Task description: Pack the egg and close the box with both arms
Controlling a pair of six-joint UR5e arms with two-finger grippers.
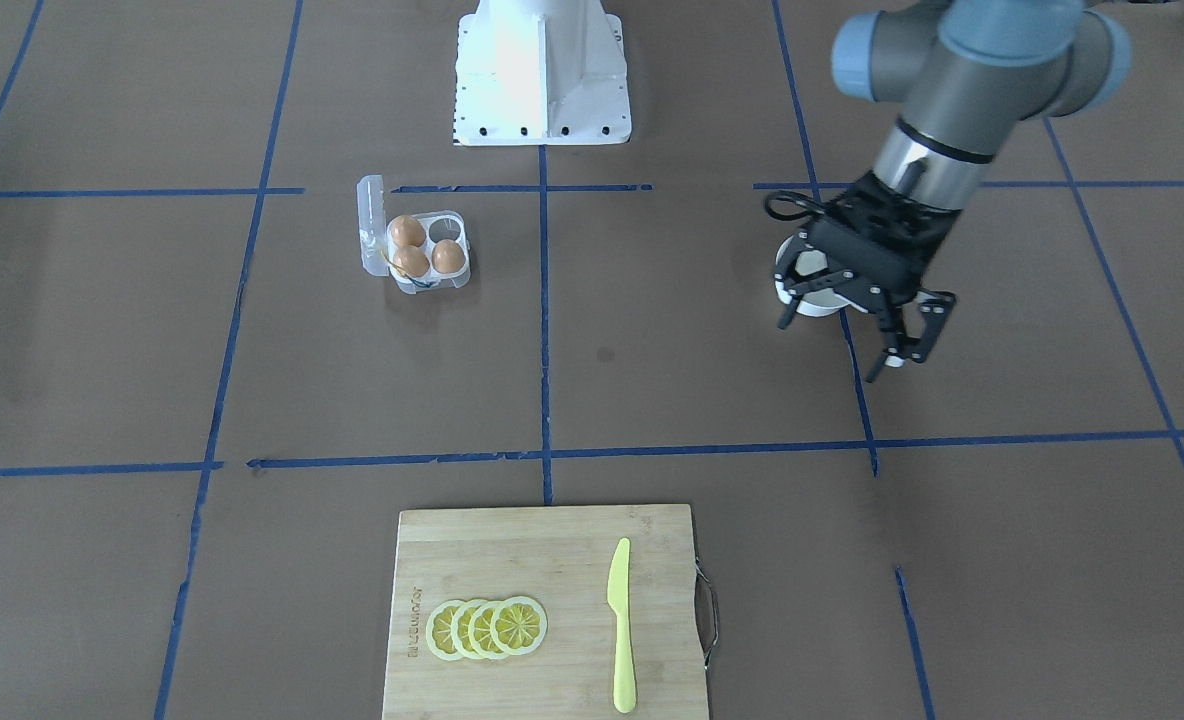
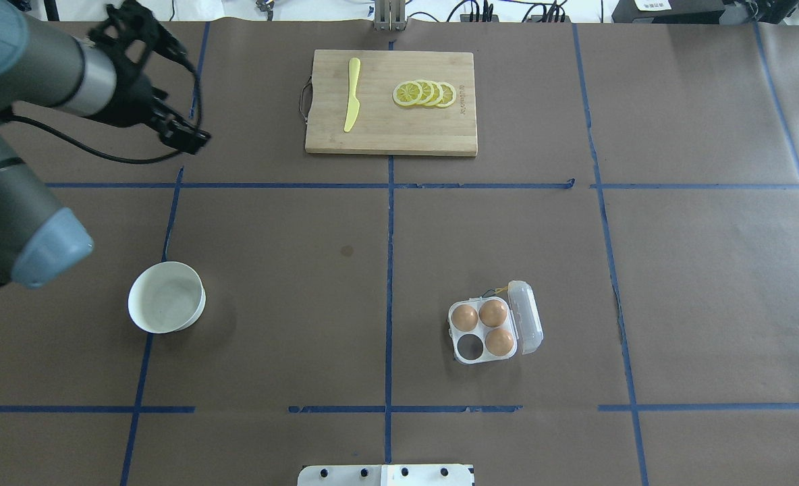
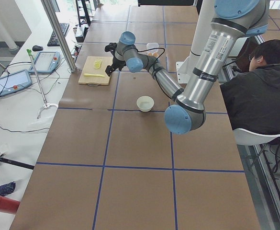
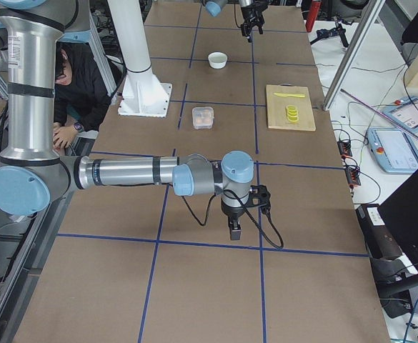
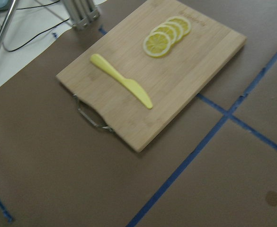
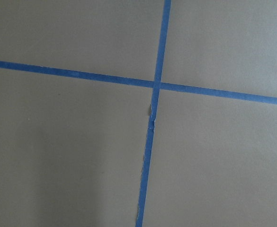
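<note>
The clear plastic box lies open on the table, its lid folded back. Three orange-brown eggs fill three cups and one cup is empty. The box also shows small in the exterior right view. My left gripper hangs open and empty above the table near the white bowl, far from the box. My right gripper shows only in the exterior right view, low over bare table, and I cannot tell whether it is open or shut. Its wrist view shows only brown paper and blue tape.
The white bowl looks empty. A wooden cutting board with a yellow knife and lemon slices lies at the far table edge. The white pedestal base stands at the near edge. A seated person is beside the robot.
</note>
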